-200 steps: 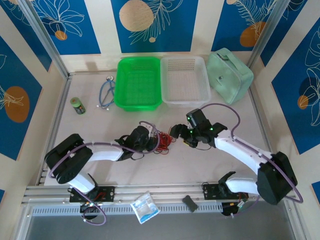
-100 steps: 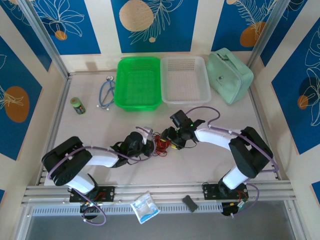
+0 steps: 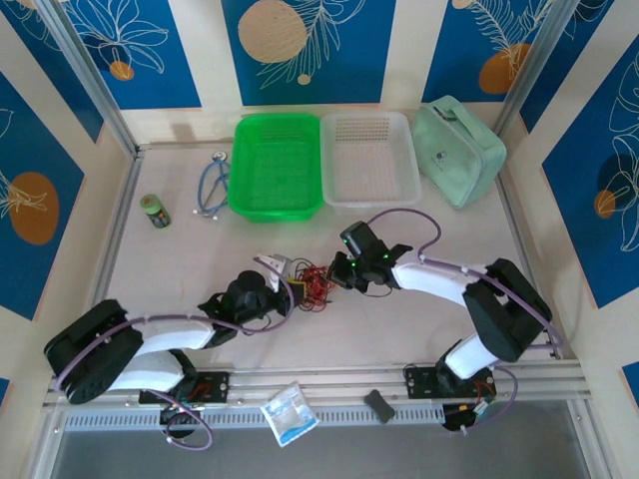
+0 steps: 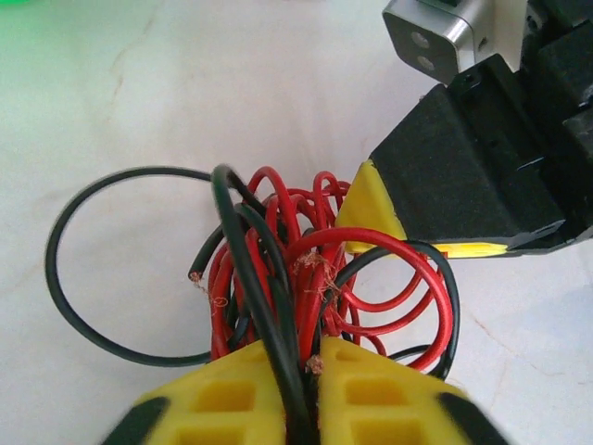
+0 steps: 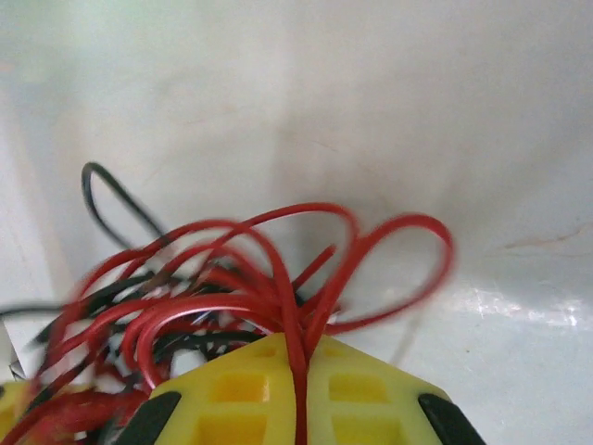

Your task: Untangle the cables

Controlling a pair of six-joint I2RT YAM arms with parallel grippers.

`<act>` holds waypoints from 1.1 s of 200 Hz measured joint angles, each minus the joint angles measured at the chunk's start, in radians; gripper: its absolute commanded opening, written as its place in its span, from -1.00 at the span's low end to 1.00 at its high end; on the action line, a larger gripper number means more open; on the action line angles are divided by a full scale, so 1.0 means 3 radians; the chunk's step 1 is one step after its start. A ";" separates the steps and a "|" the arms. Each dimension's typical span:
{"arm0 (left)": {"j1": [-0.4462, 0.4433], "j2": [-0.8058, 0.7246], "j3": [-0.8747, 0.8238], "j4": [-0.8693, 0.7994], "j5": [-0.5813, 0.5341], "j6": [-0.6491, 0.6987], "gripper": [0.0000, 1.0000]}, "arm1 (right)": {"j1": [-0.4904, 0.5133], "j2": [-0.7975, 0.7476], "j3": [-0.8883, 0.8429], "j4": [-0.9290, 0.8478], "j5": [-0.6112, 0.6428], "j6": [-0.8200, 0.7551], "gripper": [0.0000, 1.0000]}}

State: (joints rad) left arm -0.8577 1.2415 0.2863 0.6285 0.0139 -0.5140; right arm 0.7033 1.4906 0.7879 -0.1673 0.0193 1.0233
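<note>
Your right hand point(image 5: 298, 369) is clamped shut on a red strand of the cables point(image 5: 227, 306); your left hand point(image 4: 310, 375) is opening, a black one loose between its pads. From above, the tangle lies on the worktop point(image 3: 384, 339) between both hands, the green basket point(image 3: 276, 212) well behind it.

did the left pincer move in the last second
Yes. In the top view the left pincer has shifted slightly left, opening at the cables.
</note>
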 measured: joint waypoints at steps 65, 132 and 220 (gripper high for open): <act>0.0000 -0.1270 0.0029 -0.0913 -0.0094 0.0174 0.80 | 0.0146 -0.0570 -0.0303 0.0240 0.0188 -0.1241 -1.00; 0.0045 -0.0769 0.0371 -0.1495 -0.0460 0.0282 0.84 | 0.0146 -0.1077 -0.0599 0.0347 0.0135 -0.1787 -1.00; 0.0081 0.0678 0.1155 -0.1123 0.0582 0.0376 0.48 | -0.0093 -0.1892 -0.1195 0.0319 0.0052 -0.1841 -1.00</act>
State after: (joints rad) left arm -0.8333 1.4448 0.6327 0.2916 0.1886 -0.4011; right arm 0.6754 0.9230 0.4294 -0.0715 0.0349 0.4709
